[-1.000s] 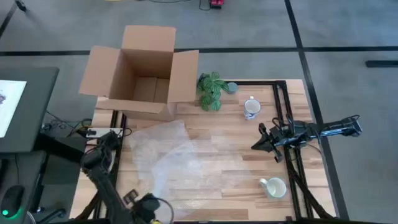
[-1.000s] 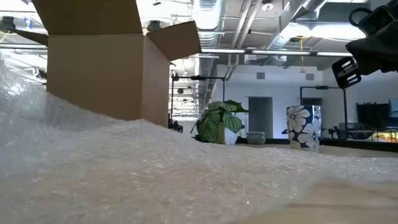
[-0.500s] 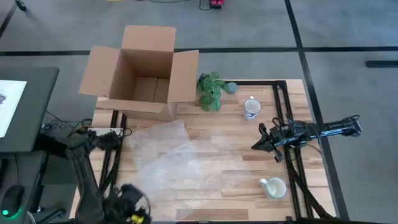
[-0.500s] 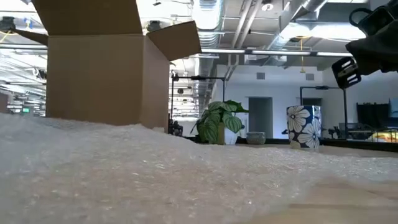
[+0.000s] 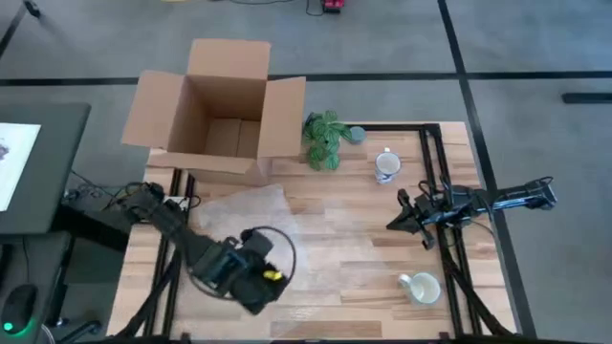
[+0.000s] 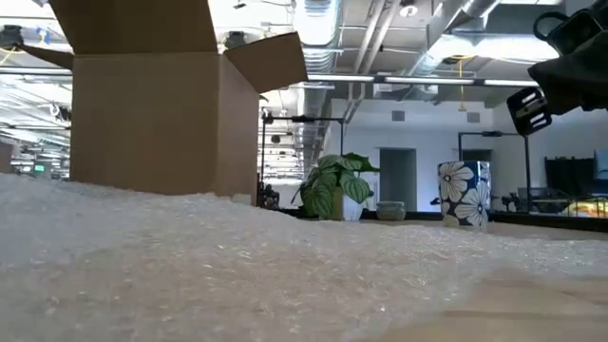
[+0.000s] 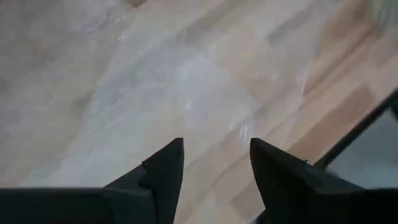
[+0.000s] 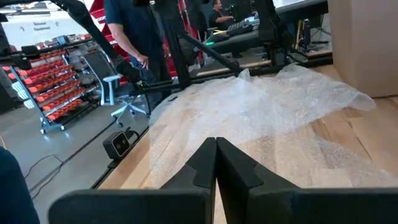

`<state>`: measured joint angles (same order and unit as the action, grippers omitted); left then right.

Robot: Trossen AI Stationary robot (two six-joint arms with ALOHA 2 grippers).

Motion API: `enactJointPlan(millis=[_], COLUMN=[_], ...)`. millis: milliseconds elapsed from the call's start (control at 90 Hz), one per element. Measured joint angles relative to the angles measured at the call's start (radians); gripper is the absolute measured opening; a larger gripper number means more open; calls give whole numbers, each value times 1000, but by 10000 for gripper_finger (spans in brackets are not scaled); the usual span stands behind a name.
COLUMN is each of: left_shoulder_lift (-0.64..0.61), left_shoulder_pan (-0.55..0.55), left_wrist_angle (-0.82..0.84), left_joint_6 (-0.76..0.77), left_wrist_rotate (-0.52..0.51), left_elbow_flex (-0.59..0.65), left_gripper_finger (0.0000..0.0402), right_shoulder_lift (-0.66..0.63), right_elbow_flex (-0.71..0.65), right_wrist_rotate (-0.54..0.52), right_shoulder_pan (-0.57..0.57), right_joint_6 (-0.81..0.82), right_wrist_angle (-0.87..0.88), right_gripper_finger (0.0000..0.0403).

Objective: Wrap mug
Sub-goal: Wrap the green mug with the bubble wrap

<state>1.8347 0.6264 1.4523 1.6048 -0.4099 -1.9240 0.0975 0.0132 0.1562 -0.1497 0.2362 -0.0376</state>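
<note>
In the last second my left arm had swung in from the table's near-left edge, so that my left gripper (image 5: 256, 287) now hung over the near part of the clear bubble-wrap sheet (image 5: 273, 239) spread on the wooden table (image 5: 354, 277); the sheet, which had been heaped up in front of the low camera a second earlier, had settled flatter. I judged this to mean the wrap was laid out and the next job was to bring a mug onto it. My left gripper's fingers stood apart with nothing between them, pointing down at the sheet. My right gripper (image 5: 400, 214), fingers pressed together and empty, had not moved and hung above the right side of the table. The white mug with dark flower print (image 5: 386, 166) stood upright at the far right, near the small green potted plant (image 5: 325, 139) and well apart from my left gripper, nearer my right. A plain pale green mug (image 5: 422, 286) sat at the near right.
</note>
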Motion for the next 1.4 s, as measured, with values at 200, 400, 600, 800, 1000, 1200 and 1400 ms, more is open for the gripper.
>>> enactJointPlan(millis=[200, 400, 600, 800, 1000, 1200, 1400], left_shoulder_lift=[-1, -1, -1, -1, -1, 0, 0], left_shoulder_pan=[8, 62, 111, 153, 180, 203, 235], left_wrist_angle=[0, 47, 121, 97, 71, 67, 92], left_joint_6=[164, 303, 460, 485, 457, 298, 176], left_wrist_rotate=[15, 67, 105, 192, 215, 214, 205], left_elbow_flex=[0, 0, 0, 63, 129, 140, 140], left_gripper_finger=[164, 164, 164, 164, 164, 164, 164], right_shoulder_lift=[0, 18, 177, 483, 836, 1145, 1374], right_elbow_flex=[-3, 13, 149, 340, 530, 700, 833], right_wrist_rotate=[2, -35, -24, 61, 65, 47, -105], right_shoulder_pan=[-8, -9, -34, -47, -31, 38, 68], right_joint_6=[170, 463, 439, 396, 258, 249, 269], right_wrist_angle=[-107, -263, -188, 9, 157, 328, 446], right_gripper_finger=[0, 0, 0, 0, 9, 87, 167])
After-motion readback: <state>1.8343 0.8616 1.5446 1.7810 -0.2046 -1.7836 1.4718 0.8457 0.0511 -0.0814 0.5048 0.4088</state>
